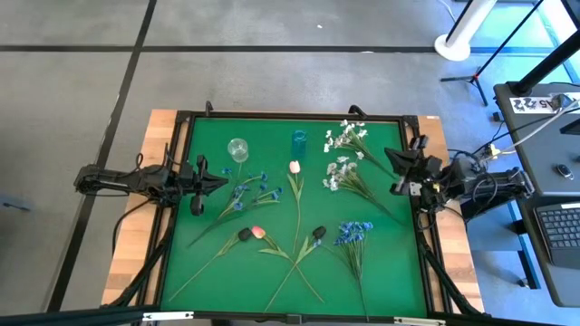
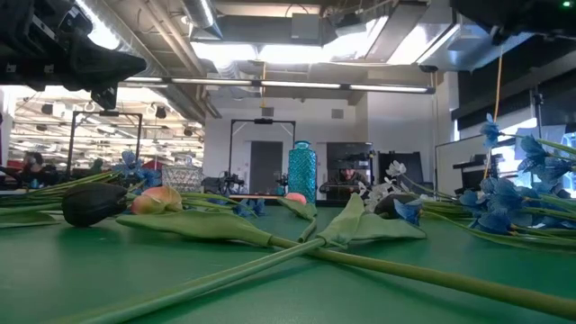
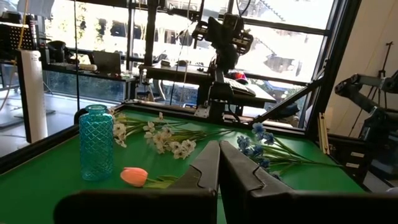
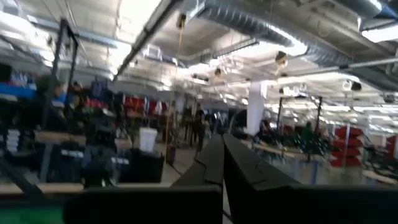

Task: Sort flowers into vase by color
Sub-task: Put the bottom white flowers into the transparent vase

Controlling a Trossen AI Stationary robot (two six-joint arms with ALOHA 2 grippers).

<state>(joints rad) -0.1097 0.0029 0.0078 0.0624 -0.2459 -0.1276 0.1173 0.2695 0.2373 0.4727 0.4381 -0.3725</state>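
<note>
Both arms at the mat's edges, fingers together, flowers all loose on the green.

From above I see the left gripper (image 1: pixel 220 180) closed and empty at the left edge, the right gripper (image 1: pixel 392 161) likewise on the right; the flowers (image 1: pixel 294 204) lie scattered between them, the clear vase (image 1: pixel 237 148) and blue vase (image 1: pixel 298 140) standing empty at the back. Low down, crossed stems lie in front, the blue vase (image 2: pixel 301 171) behind them. On my left wrist, pressed fingers (image 3: pixel 205 171) point past a pink tulip (image 3: pixel 134 176) beside the blue vase (image 3: pixel 96 142). My right wrist's shut fingers (image 4: pixel 214 158) face the room.
</note>
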